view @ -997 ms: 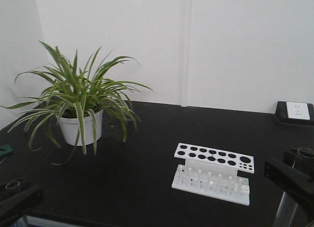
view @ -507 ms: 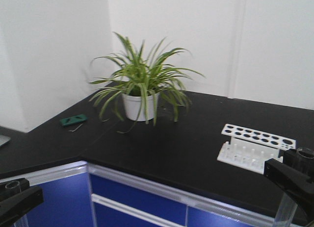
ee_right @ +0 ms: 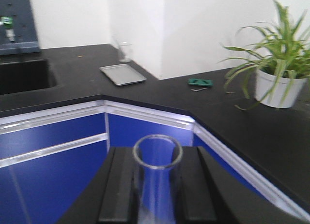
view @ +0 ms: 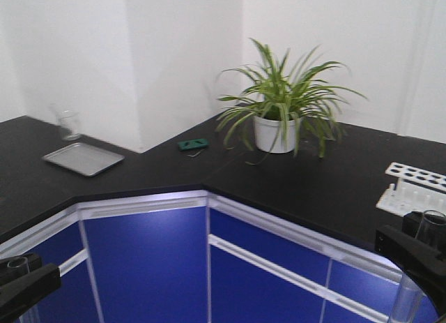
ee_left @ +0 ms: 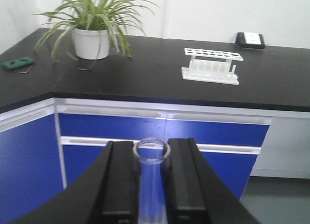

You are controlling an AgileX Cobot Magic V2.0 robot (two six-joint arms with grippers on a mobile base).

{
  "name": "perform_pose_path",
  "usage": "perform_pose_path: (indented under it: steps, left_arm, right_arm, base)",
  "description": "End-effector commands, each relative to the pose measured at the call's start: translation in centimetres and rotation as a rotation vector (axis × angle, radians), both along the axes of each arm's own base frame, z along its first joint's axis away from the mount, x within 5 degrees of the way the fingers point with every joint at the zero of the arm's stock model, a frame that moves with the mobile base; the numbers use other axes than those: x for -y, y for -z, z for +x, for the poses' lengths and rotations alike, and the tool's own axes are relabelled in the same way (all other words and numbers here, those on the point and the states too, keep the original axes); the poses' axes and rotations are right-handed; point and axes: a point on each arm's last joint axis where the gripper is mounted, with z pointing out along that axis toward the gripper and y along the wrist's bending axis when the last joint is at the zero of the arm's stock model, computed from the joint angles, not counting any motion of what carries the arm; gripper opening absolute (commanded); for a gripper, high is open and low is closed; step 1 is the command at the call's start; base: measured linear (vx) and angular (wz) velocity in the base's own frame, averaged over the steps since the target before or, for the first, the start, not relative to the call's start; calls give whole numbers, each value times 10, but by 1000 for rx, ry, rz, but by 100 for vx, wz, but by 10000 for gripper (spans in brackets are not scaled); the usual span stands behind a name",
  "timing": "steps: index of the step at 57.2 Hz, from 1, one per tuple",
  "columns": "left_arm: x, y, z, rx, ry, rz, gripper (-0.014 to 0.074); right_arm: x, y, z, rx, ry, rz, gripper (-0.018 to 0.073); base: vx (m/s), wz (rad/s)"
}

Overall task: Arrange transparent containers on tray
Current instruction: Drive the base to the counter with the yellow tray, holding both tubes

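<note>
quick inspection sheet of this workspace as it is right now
surface: black corner counter over blue cabinets
job's things: grey tray, no tubes on it; test tube and second test tube, both held off the counter
clutter: potted plant, white rack, beaker beside the tray, small green item
grippers: left gripper shut on test tube; right gripper shut on second test tube
cables: nothing seen
surroundings: white walls, wall socket, sink
</note>
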Motion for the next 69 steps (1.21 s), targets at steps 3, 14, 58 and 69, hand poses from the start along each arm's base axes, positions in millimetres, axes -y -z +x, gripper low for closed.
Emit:
perform_pose_path:
  steps: [3, 14, 58, 69]
  left_arm:
    - [-2, -7, 0, 42, -18, 63, 2]
    - [-2, -7, 0, 42, -18, 63, 2]
    - [-2, -7, 0, 42, -18, 63, 2]
    - [-2, -7, 0, 42, -18, 63, 2]
  right_arm:
    - [0, -18, -3, 104, -22, 54, -11]
    - [0, -18, -3, 104, -22, 54, -11]
    - [0, -18, -3, 104, -22, 54, -11]
    - [0, -18, -3, 104, -22, 54, -11]
  base:
    - [-30, 43]
    - [-29, 44]
    - [-25, 50]
    - [-20, 45]
